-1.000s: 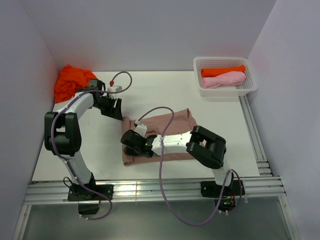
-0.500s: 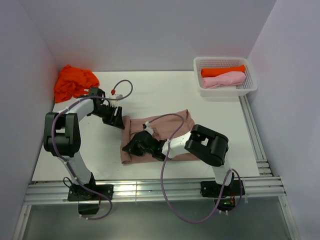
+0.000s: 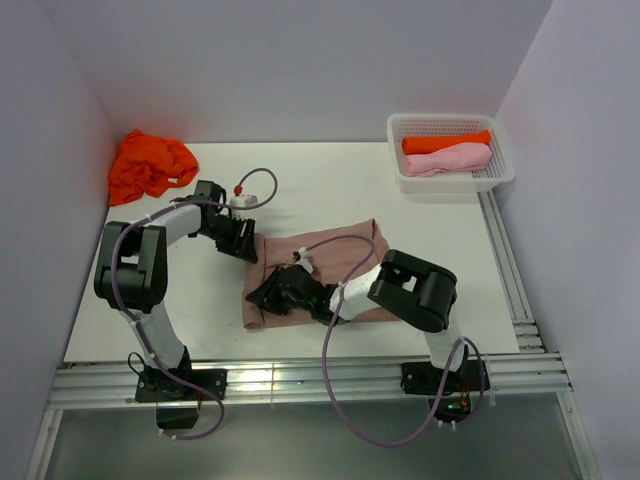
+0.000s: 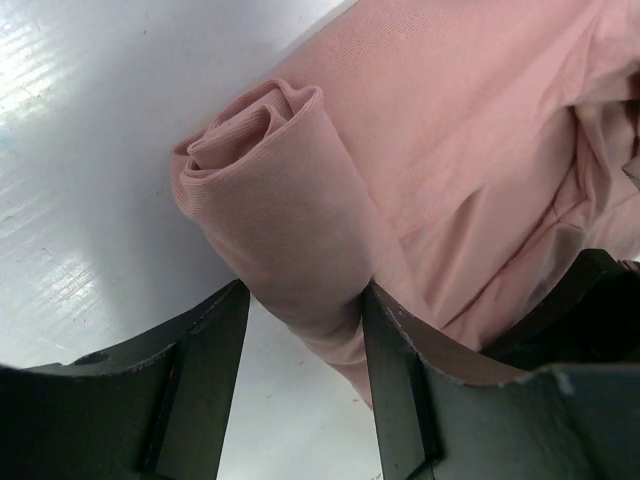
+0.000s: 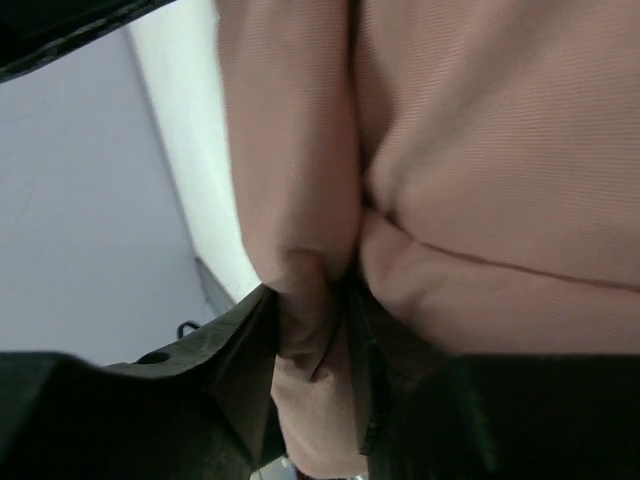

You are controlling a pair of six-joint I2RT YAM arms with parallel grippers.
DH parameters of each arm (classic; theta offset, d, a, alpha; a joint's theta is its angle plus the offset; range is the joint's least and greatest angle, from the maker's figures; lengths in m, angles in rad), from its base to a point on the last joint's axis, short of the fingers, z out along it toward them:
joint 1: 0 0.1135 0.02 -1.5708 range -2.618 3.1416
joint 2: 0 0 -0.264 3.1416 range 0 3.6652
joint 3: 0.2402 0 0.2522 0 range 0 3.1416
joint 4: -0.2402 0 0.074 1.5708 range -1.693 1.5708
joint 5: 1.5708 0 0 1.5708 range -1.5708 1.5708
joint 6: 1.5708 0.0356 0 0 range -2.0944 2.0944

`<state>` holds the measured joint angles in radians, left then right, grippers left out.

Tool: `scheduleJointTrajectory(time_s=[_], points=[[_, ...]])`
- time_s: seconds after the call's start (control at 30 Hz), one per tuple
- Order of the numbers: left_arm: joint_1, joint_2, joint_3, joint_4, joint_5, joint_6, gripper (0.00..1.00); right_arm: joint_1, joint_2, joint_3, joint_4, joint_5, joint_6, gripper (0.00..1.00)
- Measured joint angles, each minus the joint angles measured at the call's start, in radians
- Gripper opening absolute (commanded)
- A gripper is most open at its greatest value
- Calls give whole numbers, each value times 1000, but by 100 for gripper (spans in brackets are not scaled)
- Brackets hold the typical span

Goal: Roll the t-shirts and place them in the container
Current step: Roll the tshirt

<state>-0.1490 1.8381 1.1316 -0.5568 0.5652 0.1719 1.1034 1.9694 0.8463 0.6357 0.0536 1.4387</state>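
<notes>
Left gripper (image 3: 243,243) has shifted onto pinkish-brown shirt (image 3: 345,250); we see it and right gripper (image 3: 268,295) part open around the rolled edge; roll barely begun; orange shirt (image 3: 148,165) waits.

Pinkish-brown t-shirt (image 4: 470,150) lies flat, left edge rolled; orange t-shirt (image 3: 150,165) crumpled behind.

Pinkish-brown t-shirt (image 3: 350,245) — white basket (image 3: 450,184)

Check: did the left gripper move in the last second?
Yes. The left gripper shifted rightward and nearer, away from the orange shirt pile, onto the brown shirt.
</notes>
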Motion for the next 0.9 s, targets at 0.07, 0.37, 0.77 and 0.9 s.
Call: scheduleJointTrajectory(time_s=[0.07,0.37,0.77,0.9], points=[[-14,-6,-2,8,-26,-6,56,1,-2,21,-60,12,-3,45],[-48,-22,-6,30,-114,-16,55,40,-61,212,-520,166,-73,52],[-73,-29,-6,30,-158,-19,55,118,-75,581,-988,382,-174,50],[-82,-29,-3,29,-172,-19,55,123,-14,713,-1032,396,-220,50]])
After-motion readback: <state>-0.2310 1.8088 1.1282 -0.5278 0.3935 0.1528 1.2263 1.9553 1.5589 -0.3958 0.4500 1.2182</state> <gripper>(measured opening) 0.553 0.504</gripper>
